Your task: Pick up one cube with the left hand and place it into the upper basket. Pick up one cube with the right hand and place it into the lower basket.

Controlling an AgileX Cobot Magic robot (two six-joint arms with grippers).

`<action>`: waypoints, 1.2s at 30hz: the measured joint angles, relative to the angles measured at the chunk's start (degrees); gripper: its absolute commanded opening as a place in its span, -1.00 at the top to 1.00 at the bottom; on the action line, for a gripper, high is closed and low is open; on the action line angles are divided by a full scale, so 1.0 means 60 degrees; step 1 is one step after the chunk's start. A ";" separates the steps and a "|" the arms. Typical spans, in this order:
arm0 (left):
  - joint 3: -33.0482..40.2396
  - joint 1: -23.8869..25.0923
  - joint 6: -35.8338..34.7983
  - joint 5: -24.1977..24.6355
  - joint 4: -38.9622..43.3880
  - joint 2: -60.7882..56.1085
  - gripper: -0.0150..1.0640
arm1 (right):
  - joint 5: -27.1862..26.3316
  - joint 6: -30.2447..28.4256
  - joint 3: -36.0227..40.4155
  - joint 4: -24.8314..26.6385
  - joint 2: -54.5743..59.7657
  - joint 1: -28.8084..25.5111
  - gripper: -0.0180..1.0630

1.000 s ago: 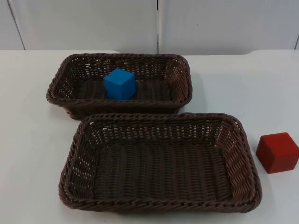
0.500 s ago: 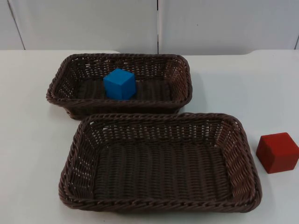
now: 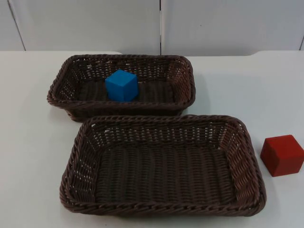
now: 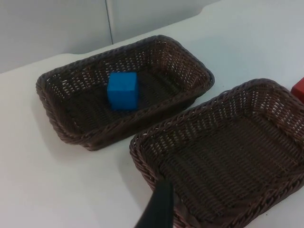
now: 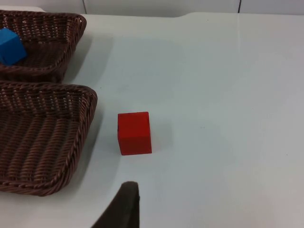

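On the near side of the white tabletop (image 3: 28, 142) stands the lower basket, a dark brown woven wicker tray (image 3: 162, 204) with nothing in it. Just right of its right rim, apart from it, rests the red cube (image 3: 282, 155), upright on one face. The right pincer (image 5: 124, 205) hangs above the tabletop near this cube; whether it is released or clenched cannot be told. The left pincer (image 4: 159, 209) hangs over the near left rim of the lower basket, its state likewise not discernible. Farther back, touching the lower basket's far rim, lies the upper basket, a second brown wicker tray (image 3: 57, 88), holding the blue cube (image 3: 122, 85) left of its centre. The red cube looks rigid, light and smooth-faced; a hold across two opposite side faces, squared to them, should suit it best.
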 measured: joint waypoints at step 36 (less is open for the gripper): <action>0.0000 0.0000 0.0000 -0.0073 0.0000 0.0000 -0.47 | -0.0628 0.0354 -0.2357 0.0325 0.8777 0.0000 -0.98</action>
